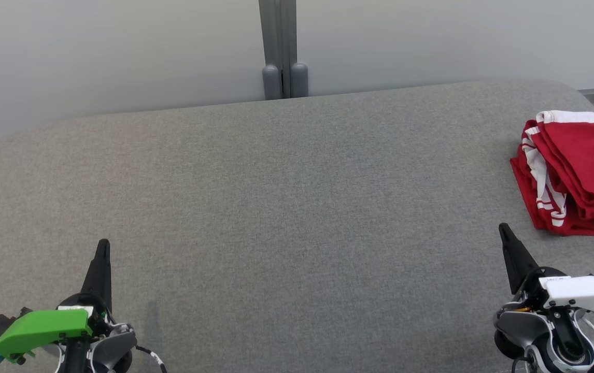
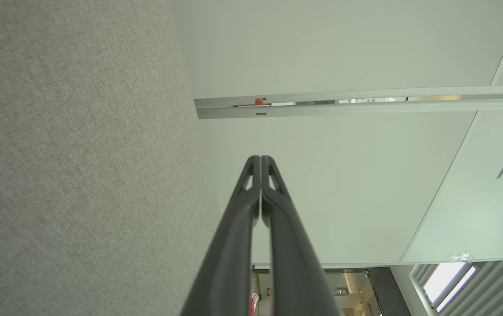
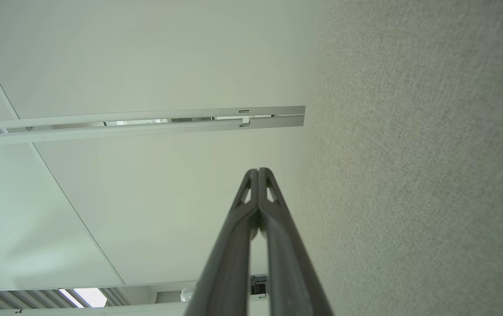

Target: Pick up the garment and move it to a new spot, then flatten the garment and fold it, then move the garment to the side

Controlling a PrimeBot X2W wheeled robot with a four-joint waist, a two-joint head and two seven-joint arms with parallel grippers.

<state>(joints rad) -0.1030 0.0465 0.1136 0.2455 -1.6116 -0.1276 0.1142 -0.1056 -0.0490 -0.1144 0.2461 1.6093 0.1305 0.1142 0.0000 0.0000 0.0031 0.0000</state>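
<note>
nearest, at 7 o'clock in the head view, the left gripper [image 1: 102,248] hangs over the grey surface [image 1: 297,207], fingers pressed together on nothing and pointing to 12. at 5 o'clock the right gripper [image 1: 507,235] is the same: closed, empty, tips leaning a little toward 11. each wrist view shows its two fingers meeting at the tips with nothing between them.

further out, at 3 o'clock by the right edge of the surface, lies the garment [image 1: 582,171], red with white stripes, bunched in stacked layers and cut by the frame. from the right gripper it sits near, at about 1 o'clock. from the left it is well apart, at about 2. the right arm is plainly the nearer, so any reach looks like its job. the garment's long axis can't be told, since part is out of frame.

farthest, at 12 o'clock, a grey post [image 1: 281,52] stands against the pale wall.
</note>
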